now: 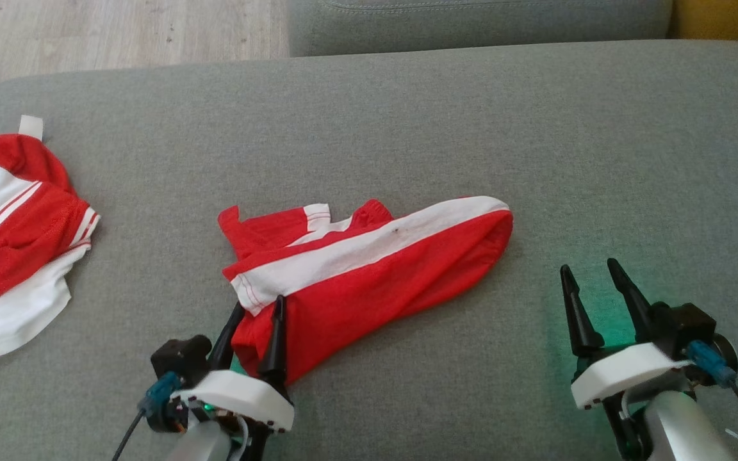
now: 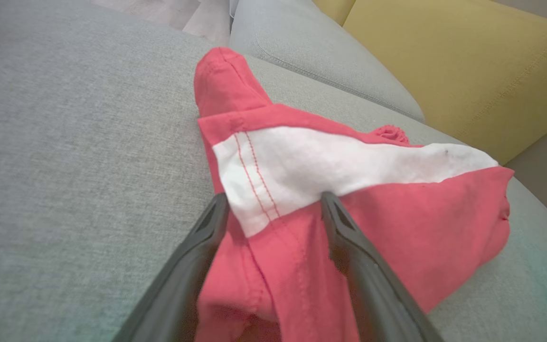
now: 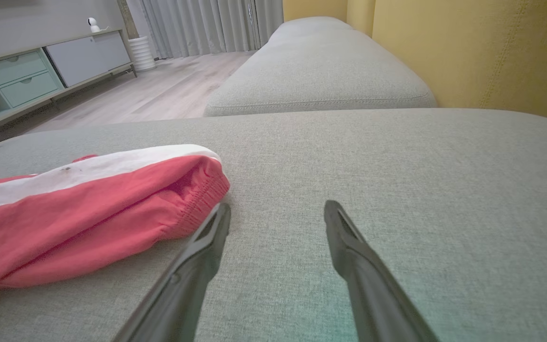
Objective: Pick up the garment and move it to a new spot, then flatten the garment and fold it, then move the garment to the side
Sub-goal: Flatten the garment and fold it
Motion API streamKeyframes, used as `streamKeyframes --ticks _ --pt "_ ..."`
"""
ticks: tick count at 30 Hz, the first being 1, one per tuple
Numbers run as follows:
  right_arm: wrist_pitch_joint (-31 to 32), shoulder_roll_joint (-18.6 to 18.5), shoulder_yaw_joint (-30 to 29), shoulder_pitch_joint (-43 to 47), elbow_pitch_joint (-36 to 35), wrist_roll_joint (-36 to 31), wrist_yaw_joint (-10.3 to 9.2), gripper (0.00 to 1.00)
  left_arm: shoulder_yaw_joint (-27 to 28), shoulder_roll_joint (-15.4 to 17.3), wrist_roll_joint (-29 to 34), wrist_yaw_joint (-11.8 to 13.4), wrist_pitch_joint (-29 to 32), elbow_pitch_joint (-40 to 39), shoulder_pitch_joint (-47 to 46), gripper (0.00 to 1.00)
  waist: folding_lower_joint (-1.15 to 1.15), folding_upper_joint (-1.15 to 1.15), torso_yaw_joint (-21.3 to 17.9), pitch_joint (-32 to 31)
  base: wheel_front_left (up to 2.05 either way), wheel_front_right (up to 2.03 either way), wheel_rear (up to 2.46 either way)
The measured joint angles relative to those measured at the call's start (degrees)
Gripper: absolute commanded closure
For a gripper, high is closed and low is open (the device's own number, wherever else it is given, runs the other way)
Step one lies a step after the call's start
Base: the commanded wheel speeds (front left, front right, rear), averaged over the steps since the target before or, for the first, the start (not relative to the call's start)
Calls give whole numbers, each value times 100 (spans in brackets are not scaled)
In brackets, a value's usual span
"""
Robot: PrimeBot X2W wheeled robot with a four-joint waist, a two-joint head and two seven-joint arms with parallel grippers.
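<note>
The garment (image 1: 375,269) is red with a broad white band and lies crumpled and slantwise in the middle of the grey cushion (image 1: 407,115). My left gripper (image 1: 259,306) is open at the garment's near left end, its two fingers straddling the fabric. The left wrist view shows the garment (image 2: 397,223) bunched between and under the left gripper (image 2: 274,197), right at a white corner with red stitching. My right gripper (image 1: 589,267) stands open over bare cushion, to the right of the garment. In the right wrist view the garment's gathered end (image 3: 88,213) lies just left of the right gripper (image 3: 278,206).
Another red and white garment (image 1: 16,237) with a small white label lies heaped at the cushion's left edge. A second grey cushion (image 1: 471,25) adjoins the far side, with a yellow backrest (image 2: 468,61) on the right. Wooden floor (image 1: 119,25) and a low cabinet (image 3: 26,76) lie beyond.
</note>
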Motion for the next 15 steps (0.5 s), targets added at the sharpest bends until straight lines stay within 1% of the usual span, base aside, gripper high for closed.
streamKeyframes --ticks 7,15 --pt "0 14 87 0 59 55 0 0 -60 0 -47 -49 0 4 -2 0 0 0 -13 -15 0 0 0" --pt "0 14 174 1 104 114 0 0 33 0 193 -55 0 -626 12 0 0 0 8 -52 0 0 0"
